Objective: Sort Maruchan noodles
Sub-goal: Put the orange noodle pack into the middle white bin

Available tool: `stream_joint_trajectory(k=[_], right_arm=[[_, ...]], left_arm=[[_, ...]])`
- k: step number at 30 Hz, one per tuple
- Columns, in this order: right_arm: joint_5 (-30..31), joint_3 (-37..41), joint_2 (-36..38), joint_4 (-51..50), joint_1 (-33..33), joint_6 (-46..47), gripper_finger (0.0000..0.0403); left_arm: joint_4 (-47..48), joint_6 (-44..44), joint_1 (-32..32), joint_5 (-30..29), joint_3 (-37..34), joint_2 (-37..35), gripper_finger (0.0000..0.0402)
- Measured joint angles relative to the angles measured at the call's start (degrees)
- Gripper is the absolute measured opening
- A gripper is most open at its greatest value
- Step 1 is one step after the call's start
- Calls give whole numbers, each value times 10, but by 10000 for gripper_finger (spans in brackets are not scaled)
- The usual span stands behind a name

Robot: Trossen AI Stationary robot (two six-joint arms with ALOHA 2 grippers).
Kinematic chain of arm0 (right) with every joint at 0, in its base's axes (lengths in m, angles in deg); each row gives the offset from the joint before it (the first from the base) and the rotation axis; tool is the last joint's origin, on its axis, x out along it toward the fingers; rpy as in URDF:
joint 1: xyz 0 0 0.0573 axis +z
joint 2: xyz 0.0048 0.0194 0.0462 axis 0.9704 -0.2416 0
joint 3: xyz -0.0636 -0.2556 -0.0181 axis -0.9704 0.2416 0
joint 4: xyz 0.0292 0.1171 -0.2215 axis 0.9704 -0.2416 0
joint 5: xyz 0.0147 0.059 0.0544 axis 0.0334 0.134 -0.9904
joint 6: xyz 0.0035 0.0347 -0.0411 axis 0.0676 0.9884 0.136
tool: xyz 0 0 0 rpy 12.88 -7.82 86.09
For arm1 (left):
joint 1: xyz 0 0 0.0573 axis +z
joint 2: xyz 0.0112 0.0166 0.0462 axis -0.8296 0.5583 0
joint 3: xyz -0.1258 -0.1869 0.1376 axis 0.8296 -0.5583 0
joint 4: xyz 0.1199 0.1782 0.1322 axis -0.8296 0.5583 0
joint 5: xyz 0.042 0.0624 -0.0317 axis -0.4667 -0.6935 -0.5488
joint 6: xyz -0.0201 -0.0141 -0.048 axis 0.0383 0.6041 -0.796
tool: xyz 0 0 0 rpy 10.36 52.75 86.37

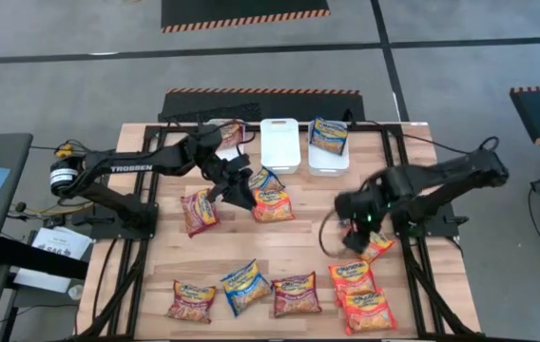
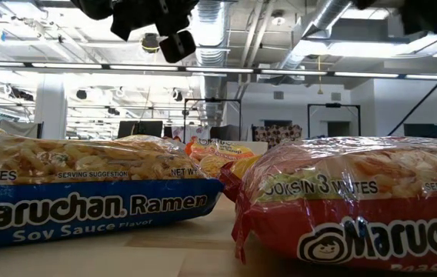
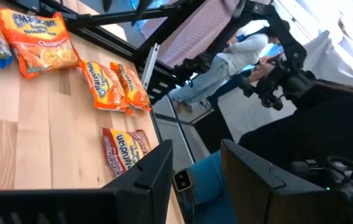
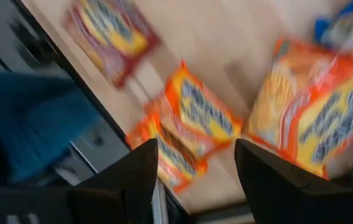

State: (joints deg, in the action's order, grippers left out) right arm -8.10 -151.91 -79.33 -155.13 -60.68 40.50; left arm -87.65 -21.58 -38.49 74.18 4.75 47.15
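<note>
Several Maruchan packets lie flat on the wooden table. A blue one [image 1: 265, 179] and an orange one [image 1: 272, 204] sit mid-table, with a maroon one [image 1: 199, 211] to their left. Along the near edge lie maroon [image 1: 191, 301], blue [image 1: 245, 285], maroon [image 1: 297, 294] and orange [image 1: 353, 277] [image 1: 367, 311] packets. My left gripper [image 1: 239, 190] [image 3: 195, 168] hovers open, raised beside the blue and orange pair. My right gripper [image 1: 354, 230] [image 4: 195, 168] is open above the table next to an orange packet [image 1: 376, 247]. Neither holds anything.
Three white bins stand at the far edge. The left one [image 1: 227, 133], partly under my left arm, holds a packet, the middle one [image 1: 280, 144] shows bare, and the right one [image 1: 329, 157] holds a blue packet [image 1: 329, 135]. People sit beyond the table's right side [image 3: 226, 62].
</note>
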Motion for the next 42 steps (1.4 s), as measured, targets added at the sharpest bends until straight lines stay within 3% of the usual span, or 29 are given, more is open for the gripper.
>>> stream_joint_trajectory(k=[5, 10, 22, 30, 35, 42], right_arm=[[38, 0, -52, -24, 74, 35, 239], [45, 0, -111, -18, 97, 33, 239], [-52, 0, -204, 36, 101, -16, 239], [-58, 35, -178, 43, 107, -50, 239], [-68, 86, -136, 121, 154, -71, 239], [-60, 125, -131, 200, 226, -55, 239]], left_arm=[[0, 0, -16, -23, 0, 0, 121], [0, 0, -27, -49, 0, 0, 121], [20, 0, -48, -65, 0, 0, 121], [48, 0, -68, -75, 0, 0, 121], [52, -17, -78, -96, 0, 0, 121], [51, -48, -95, -163, 0, 0, 121]])
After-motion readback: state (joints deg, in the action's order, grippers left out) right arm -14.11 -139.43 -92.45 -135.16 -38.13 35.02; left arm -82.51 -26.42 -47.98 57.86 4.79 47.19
